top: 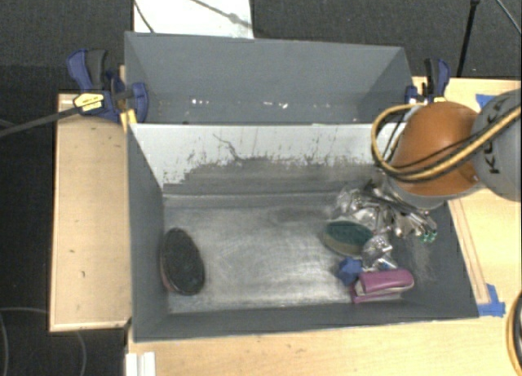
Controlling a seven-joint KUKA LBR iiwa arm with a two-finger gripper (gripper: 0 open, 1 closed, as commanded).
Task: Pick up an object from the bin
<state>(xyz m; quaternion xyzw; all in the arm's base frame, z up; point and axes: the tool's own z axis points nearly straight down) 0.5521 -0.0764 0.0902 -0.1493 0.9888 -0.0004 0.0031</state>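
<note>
My gripper [390, 218] hangs low in the right part of the bin, under the arm's wrist. Just to its left lies a flat oval thing with a teal top [347, 236], close against the gripper's metal parts. In front of it sit a small blue piece [349, 268] and a purple block-shaped thing [383, 282] near the bin's front wall. A crumpled silvery thing [352, 201] lies behind the teal oval. Whether the gripper touches any of them is hidden by its own body.
A dark oval brush-like thing [180, 262] lies alone at the bin's front left corner. The arm and its orange cover with cables overhang the bin's right wall.
</note>
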